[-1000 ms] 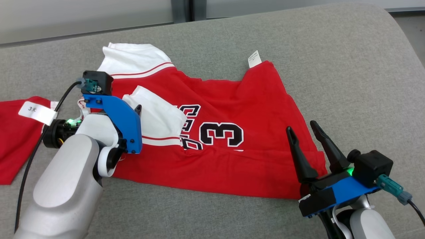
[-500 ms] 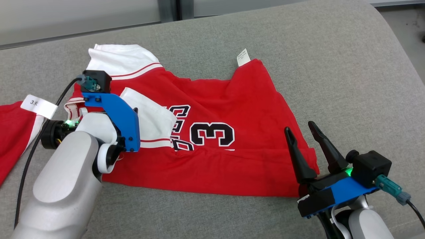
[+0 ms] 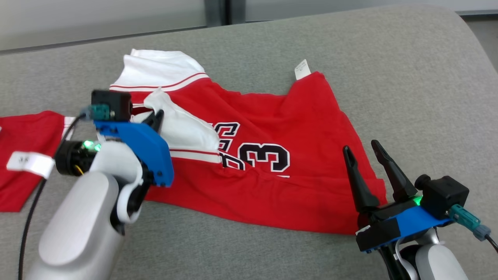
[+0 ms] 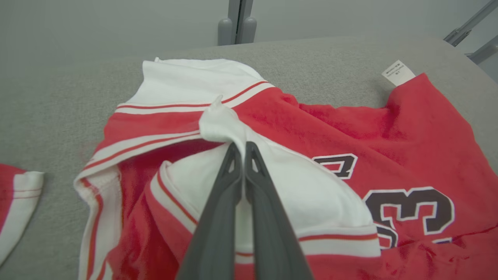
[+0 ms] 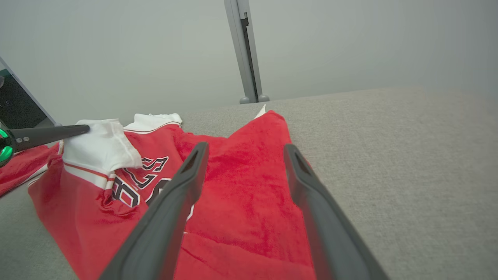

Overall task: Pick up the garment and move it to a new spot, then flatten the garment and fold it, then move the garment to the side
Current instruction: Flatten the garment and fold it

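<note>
At the far left a second red cloth (image 3: pixel 27 128) runs off the frame edge, so we cannot say what it is. Our left gripper (image 4: pixel 242 146) is closed on a raised fold of the white sleeve (image 4: pixel 311 202), which lies turned over the jersey (image 3: pixel 295 116). We cannot tell whether it pinches one layer or two. The jersey lies spread but rumpled across the middle of the grey cushion (image 3: pixel 408 77), neck end to the left and hem to the right. We judge it light, soft and limp: it will sag and trail from any single hold, so it is best taken at edges and corners, with two holds well apart to keep it flat. The sleeve covers part of the lettering beside the 3 (image 3: pixel 264 156), our left forearm hides the jersey's near-left edge in the head view, and the tag (image 3: pixel 302 69) at the far edge is too small to read. Our right gripper (image 3: pixel 361 147) hovers with fingers spread, holding nothing, over the near-right hem.
</note>
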Robot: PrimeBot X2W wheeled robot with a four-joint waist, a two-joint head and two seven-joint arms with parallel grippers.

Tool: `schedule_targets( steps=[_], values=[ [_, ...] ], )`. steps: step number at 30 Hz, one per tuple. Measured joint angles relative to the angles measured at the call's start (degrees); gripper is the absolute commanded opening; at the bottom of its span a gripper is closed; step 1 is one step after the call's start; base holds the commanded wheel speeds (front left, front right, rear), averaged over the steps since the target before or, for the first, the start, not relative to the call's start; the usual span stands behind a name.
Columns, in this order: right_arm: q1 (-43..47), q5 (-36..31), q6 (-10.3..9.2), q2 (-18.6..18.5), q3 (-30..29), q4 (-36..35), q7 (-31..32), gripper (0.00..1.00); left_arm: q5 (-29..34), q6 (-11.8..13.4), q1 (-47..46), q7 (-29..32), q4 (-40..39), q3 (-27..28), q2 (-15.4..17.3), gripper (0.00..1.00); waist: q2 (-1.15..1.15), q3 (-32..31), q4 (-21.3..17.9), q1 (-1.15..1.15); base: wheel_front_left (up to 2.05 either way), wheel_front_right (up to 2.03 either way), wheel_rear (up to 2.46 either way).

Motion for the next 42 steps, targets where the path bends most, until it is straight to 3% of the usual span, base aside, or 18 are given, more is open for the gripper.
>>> schedule_targets(
  steps=[8, 14, 16, 17, 18, 19, 20, 25, 29, 35, 42],
  values=[
    [0.6, -0.26, -0.01, 0.0, 0.05, -0.54, 0.57, 1.0, -1.82, 1.35, 14.91, -4.79, -14.73, 0.23, 1.3, 0.0, 0.0, -1.4, 3.62, 0.0, 0.0, 0.0, 0.0],
    [0.6, -0.24, -0.01, 0.0, 0.12, -0.49, 0.87, 1.0, -2.35, 3.97, 25.16, -5.78, -19.63, 0.47, 3.41, 0.02, 0.0, -2.26, 4.5, 0.0, 0.0, 0.0, 0.0],
    [0.63, -0.24, 0.0, -0.01, 0.01, -0.45, 0.97, 1.0, -2.33, 5.0, 28.0, -6.3, -20.3, 0.68, 4.03, 0.29, 0.0, -2.59, 4.65, 0.0, 0.0, 0.0, 0.0],
    [0.67, -0.24, 0.0, 0.0, -0.04, -0.45, 0.97, 1.0, -2.3, 5.38, 29.2, -6.48, -20.48, 0.8, 4.46, 0.48, 0.0, -2.77, 4.68, 0.0, 0.0, 0.0, 0.0],
    [0.79, -0.24, 0.0, 0.0, -0.12, -0.49, 0.98, 1.0, -2.25, 5.98, 30.5, -6.82, -20.65, 1.08, 4.79, 0.77, 0.0, -2.91, 4.7, -0.01, 0.0, 0.0, 0.0],
    [0.9, -0.24, -0.01, -0.01, -0.24, -0.49, 0.99, 1.0, -2.1, 6.45, 31.67, -6.98, -20.7, 1.18, 5.14, 0.97, 0.0, -3.05, 4.73, -0.01, 0.0, 0.0, 0.0],
    [0.92, -0.24, 0.0, -0.01, -0.34, -0.52, 0.99, 1.0, -1.92, 6.86, 32.82, -7.17, -20.76, 1.19, 5.6, 1.0, 0.0, -3.18, 4.75, -0.01, 0.0, 0.0, 0.0],
    [1.76, -0.25, -0.01, -0.01, -1.25, -0.67, 1.0, 1.0, -2.3, 8.95, 37.39, -9.65, -21.97, 2.7, 5.8, 1.0, 0.0, -4.0, 5.35, -0.01, 0.0, 0.0, 0.0],
    [2.2, -0.3, -0.01, -0.02, -2.18, -0.87, 1.13, 1.0, -2.99, 8.79, 38.32, -15.46, -23.91, 5.09, 4.79, 1.0, 0.0, -4.96, 6.39, -0.01, 0.0, 0.0, 0.0],
    [3.05, -0.45, -0.01, -0.01, -3.09, -1.07, 1.6, 1.0, -4.16, 3.77, 35.5, -27.7, -24.48, 7.12, 1.29, 1.0, 0.0, -6.99, 7.86, -0.01, 0.0, 0.0, 0.0],
    [4.59, -0.8, 0.0, -0.01, -3.69, -1.37, 3.16, 1.0, -2.42, -1.27, 30.61, -38.43, -16.33, 5.72, -2.8, 1.0, 0.0, -9.81, 8.79, -0.01, 0.0, 0.0, 0.0]
  ],
)
